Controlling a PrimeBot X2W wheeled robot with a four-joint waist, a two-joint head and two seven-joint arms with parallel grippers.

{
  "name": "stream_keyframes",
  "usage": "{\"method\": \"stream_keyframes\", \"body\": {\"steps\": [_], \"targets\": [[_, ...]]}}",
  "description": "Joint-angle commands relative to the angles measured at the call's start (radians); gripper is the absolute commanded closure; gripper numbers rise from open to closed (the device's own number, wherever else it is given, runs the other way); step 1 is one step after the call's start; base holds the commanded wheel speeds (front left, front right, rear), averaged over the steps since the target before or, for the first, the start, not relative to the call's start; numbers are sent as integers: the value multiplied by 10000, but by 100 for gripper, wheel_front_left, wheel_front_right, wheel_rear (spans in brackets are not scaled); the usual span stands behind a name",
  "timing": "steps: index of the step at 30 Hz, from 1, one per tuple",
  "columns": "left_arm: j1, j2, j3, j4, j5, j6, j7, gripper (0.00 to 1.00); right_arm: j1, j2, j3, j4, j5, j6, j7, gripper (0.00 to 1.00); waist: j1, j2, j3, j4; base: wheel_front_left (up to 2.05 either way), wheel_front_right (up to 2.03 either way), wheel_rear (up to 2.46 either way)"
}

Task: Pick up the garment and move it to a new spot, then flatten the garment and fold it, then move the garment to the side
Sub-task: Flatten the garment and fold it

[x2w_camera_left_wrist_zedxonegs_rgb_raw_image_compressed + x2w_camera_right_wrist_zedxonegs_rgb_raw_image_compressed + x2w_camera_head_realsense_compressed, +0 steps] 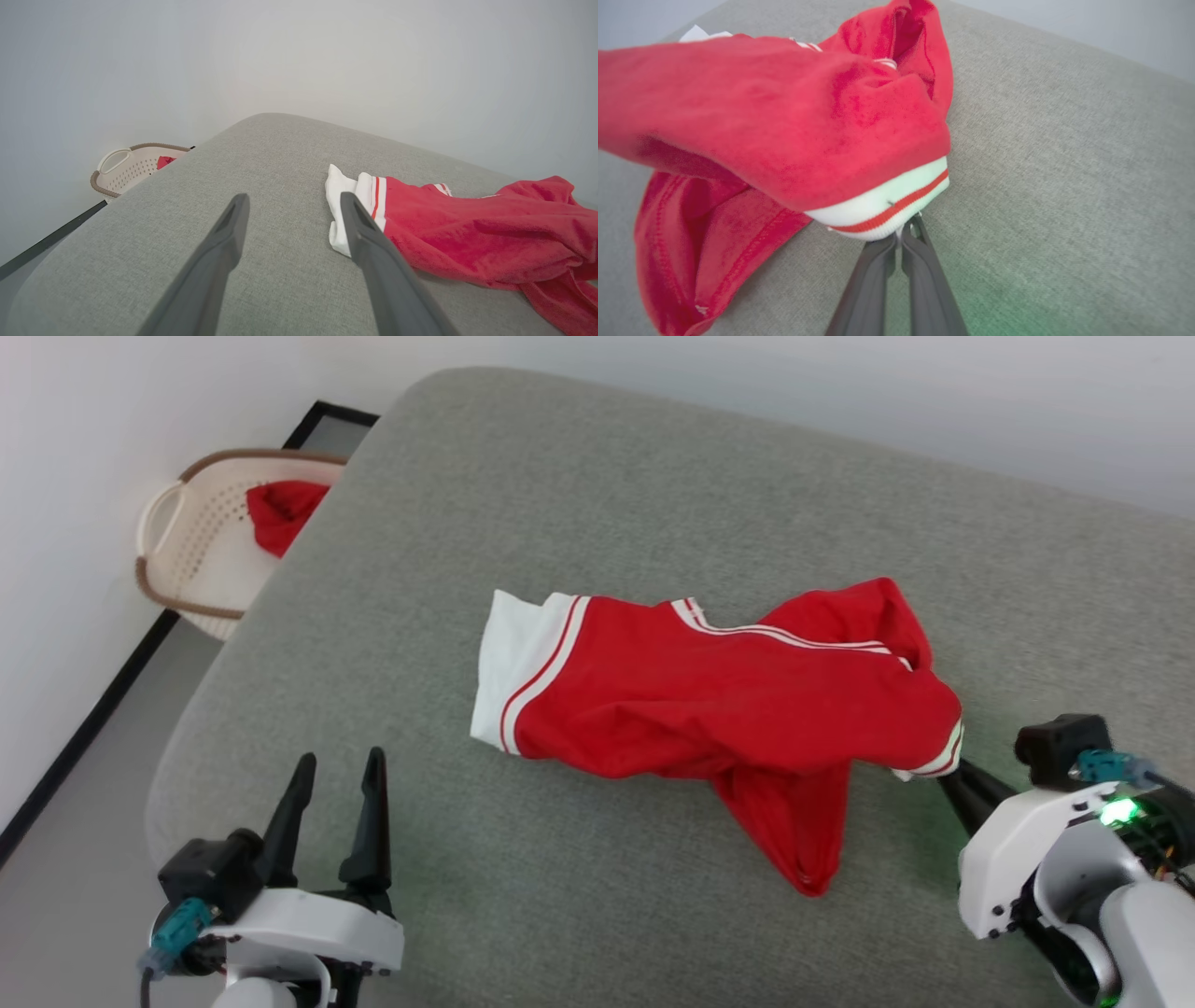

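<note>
Garment: the red garment (719,700) is seen crumpled on the grey cushion (560,476). It is bunched up right at the tips of the right jaws and lies off to the right of the left jaws.
Right gripper: the right gripper (901,235) is squeezed closed, and the garment's white-and-red striped trim is pinched between its tips.
Left gripper: the left gripper (341,758) is held wide apart with nothing in it.
White sleeve: the white sleeve (337,186) is seen just past the right-hand finger of the left jaws. They do not touch.
In the way: a big red fold is heaped over the right jaws' tips, so the cloth behind it is hidden. A loose red flap (691,242) is spread on the cushion, left of the right jaws.
Basket: a cream basket (177,537) is set beyond the cushion's edge, far ahead and left of the left jaws. A small red cloth (280,509) is kept in it.
</note>
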Motion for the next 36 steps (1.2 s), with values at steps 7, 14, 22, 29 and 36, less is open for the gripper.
{"method": "stream_keyframes", "body": {"steps": [7, 14, 22, 29, 36], "targets": [[267, 168, 237, -42, 116, -62, 1, 0, 447, -402, -473, -817, 67, 1, 501, 100, 0, 0, -560, -767, 0, 0, 0], [602, 359, 279, -64, 109, -78, 0, 0, 1176, -820, -1275, -1447, 43, -1, 934, 100, 0, 0, -1048, -1482, 0, 0, 0], [884, 464, 152, -101, 90, -74, 0, 0, 2248, -1302, -2616, -1776, -126, -2, 1380, 100, 0, 0, -1434, -2154, 0, 0, 0], [891, 463, 9, 0, 89, -75, 0, 0, 2641, -1088, -3219, -1200, -56, -2, 1338, 100, 0, 0, -1519, -2364, 0, 0, 0], [854, 530, -91, 89, 82, -24, 22, 0, 2239, -807, -2890, -451, -120, -4, 1135, 0, 0, 0, -1586, -2536, 0, 0, 0]]}}
